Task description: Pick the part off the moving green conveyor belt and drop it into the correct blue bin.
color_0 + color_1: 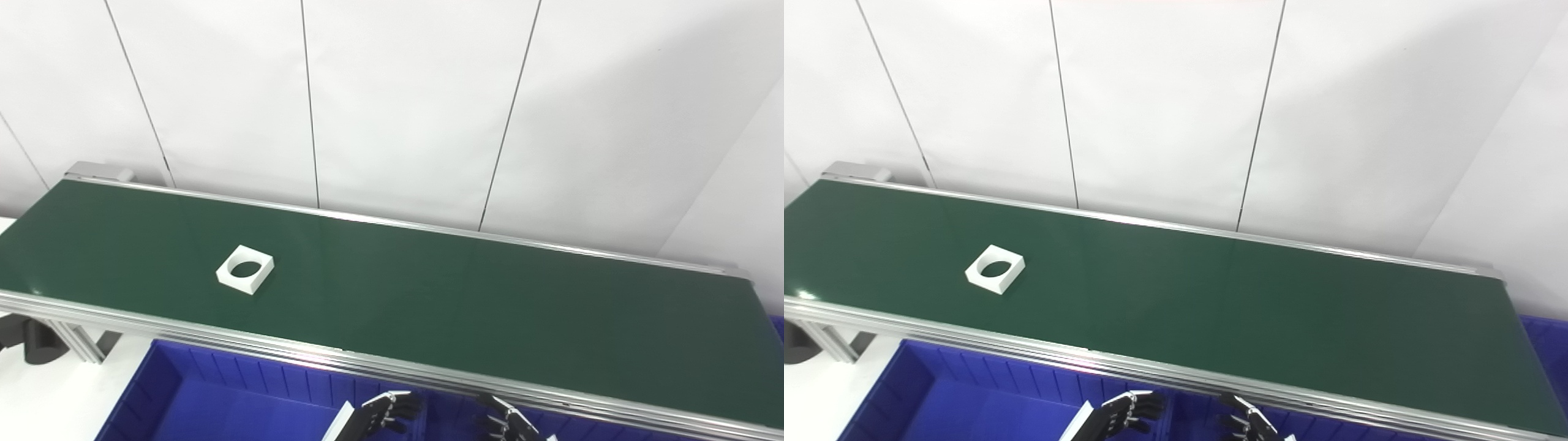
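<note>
A white square part with a round hole (245,269) lies flat on the left part of the green conveyor belt (429,294); it also shows in the right eye view (995,269). My left hand (383,414) sits low at the bottom edge, below the belt's front rail and over the blue bin, fingers curled, holding nothing. My right hand (505,422) is beside it at the bottom edge, fingers spread apart and empty. Both hands are far from the part, to its lower right.
A blue bin (214,398) with ribbed walls sits under the belt's front aluminium rail (306,352). Another blue bin edge (1546,334) shows at the far right. White wall panels stand behind the belt. A grey frame leg (76,343) is at lower left.
</note>
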{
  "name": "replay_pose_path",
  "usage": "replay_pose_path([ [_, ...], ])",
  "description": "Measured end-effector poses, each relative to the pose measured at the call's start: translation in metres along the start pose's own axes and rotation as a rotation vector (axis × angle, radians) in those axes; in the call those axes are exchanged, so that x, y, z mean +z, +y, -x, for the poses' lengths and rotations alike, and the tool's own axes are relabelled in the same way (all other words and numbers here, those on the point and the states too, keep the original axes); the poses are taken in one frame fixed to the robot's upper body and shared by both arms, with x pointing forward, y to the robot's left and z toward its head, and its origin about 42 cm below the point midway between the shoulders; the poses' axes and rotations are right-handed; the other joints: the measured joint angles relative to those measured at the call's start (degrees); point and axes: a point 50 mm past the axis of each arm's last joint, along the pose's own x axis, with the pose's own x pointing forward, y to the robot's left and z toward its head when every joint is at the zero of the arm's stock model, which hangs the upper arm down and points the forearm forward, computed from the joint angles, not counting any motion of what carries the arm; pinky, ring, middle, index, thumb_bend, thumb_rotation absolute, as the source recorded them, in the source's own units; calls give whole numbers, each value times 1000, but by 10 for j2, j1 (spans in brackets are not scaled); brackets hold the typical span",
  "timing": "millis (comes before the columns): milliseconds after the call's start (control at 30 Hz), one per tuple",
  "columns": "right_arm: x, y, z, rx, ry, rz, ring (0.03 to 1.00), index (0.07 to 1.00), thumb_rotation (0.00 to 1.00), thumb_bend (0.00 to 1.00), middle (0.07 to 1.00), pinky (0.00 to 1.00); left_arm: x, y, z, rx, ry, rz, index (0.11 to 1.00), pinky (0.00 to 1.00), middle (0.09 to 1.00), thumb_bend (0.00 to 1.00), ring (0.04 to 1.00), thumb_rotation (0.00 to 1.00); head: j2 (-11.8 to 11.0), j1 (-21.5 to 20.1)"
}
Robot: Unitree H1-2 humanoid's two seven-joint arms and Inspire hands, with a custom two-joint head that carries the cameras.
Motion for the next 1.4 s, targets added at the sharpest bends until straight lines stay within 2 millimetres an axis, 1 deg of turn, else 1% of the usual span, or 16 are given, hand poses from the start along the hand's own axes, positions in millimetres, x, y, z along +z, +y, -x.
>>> replay_pose_path([
  [367,0,0,0,2,0,2,754,773,206,900,876,627,1,-2,0,-10,-3,-2,754,662,767,864,737,117,4,11],
  [467,0,0,0,4,0,7,754,780,205,891,879,626,7,1,0,-11,-30,-7,753,657,764,866,738,136,5,20],
  [667,0,2,0,7,-1,0,768,789,219,893,887,650,37,2,2,-11,-144,5,758,661,764,865,740,164,7,19],
  [767,0,2,-1,7,-2,-4,763,787,216,870,889,641,48,-2,6,-13,-185,21,759,655,771,865,744,159,7,18],
  [867,0,2,-1,7,-1,0,758,782,212,866,887,635,65,-3,11,-20,-241,48,755,644,774,871,739,146,8,17],
  [1067,1,3,-2,5,-2,0,761,776,210,870,883,637,105,-4,8,-71,-388,71,745,649,771,883,733,114,5,18],
  [1167,0,4,-3,5,2,-2,764,778,212,871,886,646,120,-2,7,-78,-446,71,739,635,765,902,725,114,4,18],
  [1200,-1,5,-4,6,2,-4,762,779,216,873,886,645,122,-1,6,-78,-456,64,736,625,759,905,718,114,4,19],
  [1267,-1,5,-5,6,3,-5,760,780,216,871,887,640,126,5,2,-72,-474,7,739,599,754,901,707,156,3,22],
  [1300,-1,5,-5,7,4,-5,759,781,215,871,887,640,129,9,-2,-67,-487,-38,740,595,753,902,705,165,3,22],
  [1367,-3,5,-6,8,10,-5,756,786,195,874,886,642,137,20,-14,-50,-521,-129,746,584,757,904,697,227,2,22],
  [1400,-3,5,-6,9,12,-5,757,788,202,875,886,642,142,26,-22,-39,-543,-187,757,584,762,899,699,259,2,22],
])
